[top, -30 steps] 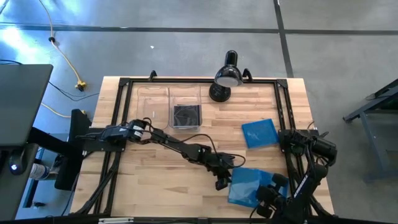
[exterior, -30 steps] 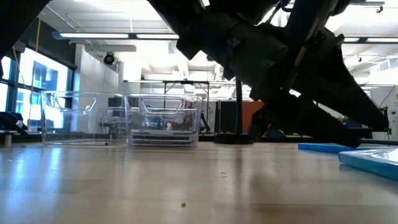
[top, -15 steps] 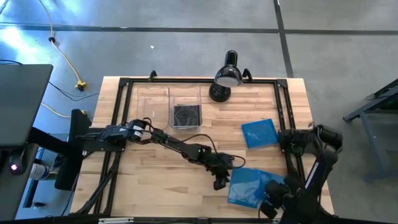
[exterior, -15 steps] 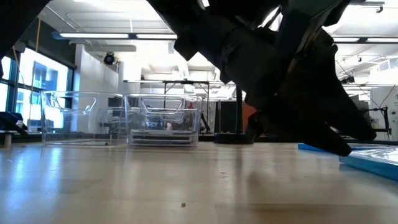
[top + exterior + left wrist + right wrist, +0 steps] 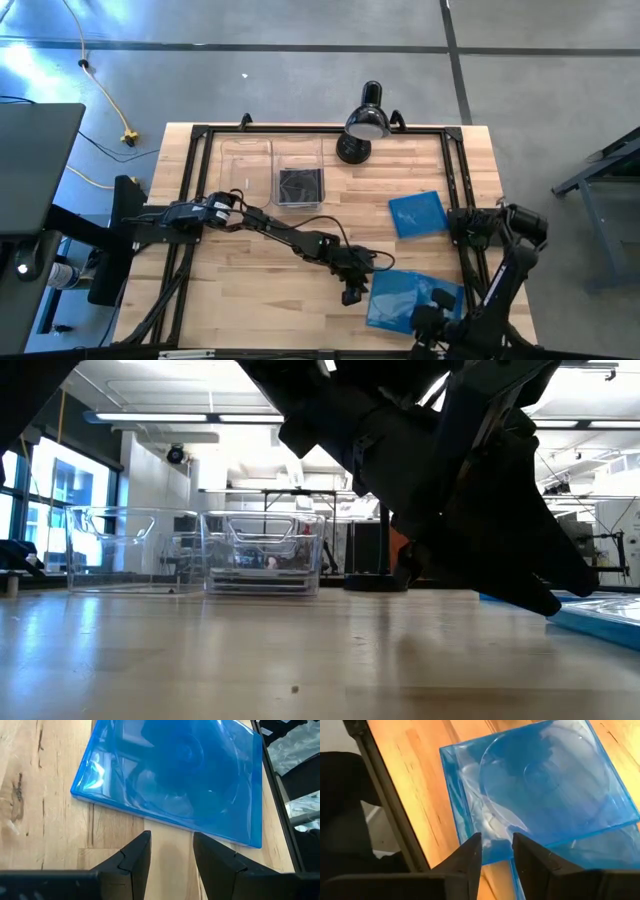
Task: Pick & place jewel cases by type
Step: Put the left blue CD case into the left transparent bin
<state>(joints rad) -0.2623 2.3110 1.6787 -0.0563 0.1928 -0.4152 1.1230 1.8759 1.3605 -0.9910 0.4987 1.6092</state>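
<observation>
We see the left arm stretched from the table's left side across to its middle, its left gripper (image 5: 352, 293) low over the wood just beside the near pile of blue jewel cases (image 5: 403, 297). In the left wrist view its fingers (image 5: 132, 857) stand a narrow gap apart with bare wood between them and hold nothing; the edge of the top blue case (image 5: 170, 775) lies just ahead of the tips.

The right arm folds back at the table's right near corner, and the right gripper (image 5: 432, 318) hangs over the near edge of that same pile. Its fingers (image 5: 470, 857) are parted by a narrow gap and close on nothing; below them lies a blue case (image 5: 540, 790) resting on another.

Since a second ago the right arm has drawn back toward the near right corner, its elbow has swung outward, and the gripper has risen a little; the left arm has barely shifted. The cases lie where they lay.

A single blue case (image 5: 417, 213) lies apart, farther back on the right. One clear bin (image 5: 299, 178) holds what looks like a dark case, though we cannot be sure from above; the other bin (image 5: 245, 168) stands beside it. A black lamp (image 5: 362, 122) stands at the far edge. The black frame rail (image 5: 462, 215) runs close along the pile's right, while open wood spreads to the left of the pile.
</observation>
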